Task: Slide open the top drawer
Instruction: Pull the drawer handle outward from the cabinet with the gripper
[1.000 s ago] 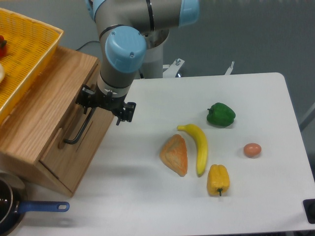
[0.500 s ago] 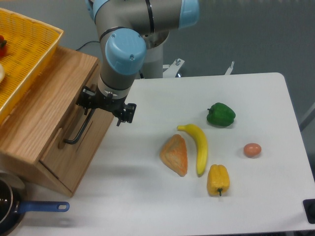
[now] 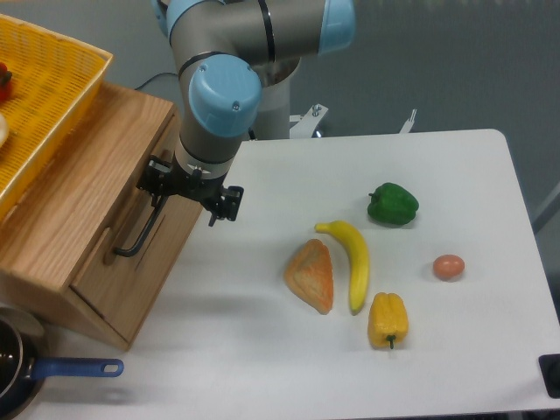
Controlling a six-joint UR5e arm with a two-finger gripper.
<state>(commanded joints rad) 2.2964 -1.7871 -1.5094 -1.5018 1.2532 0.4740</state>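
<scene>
The robot arm's gripper (image 3: 185,190), set at the upper end of the black bar handle (image 3: 140,229) on the top drawer (image 3: 144,249), sits a touch lower and further toward the counter than it did a second ago. The shift is slight, and the arm's blue-capped wrist joint (image 3: 226,90) moves the same way with it. Whether the drawer front itself has come out from the cabinet by any amount cannot be told at this size.
</scene>
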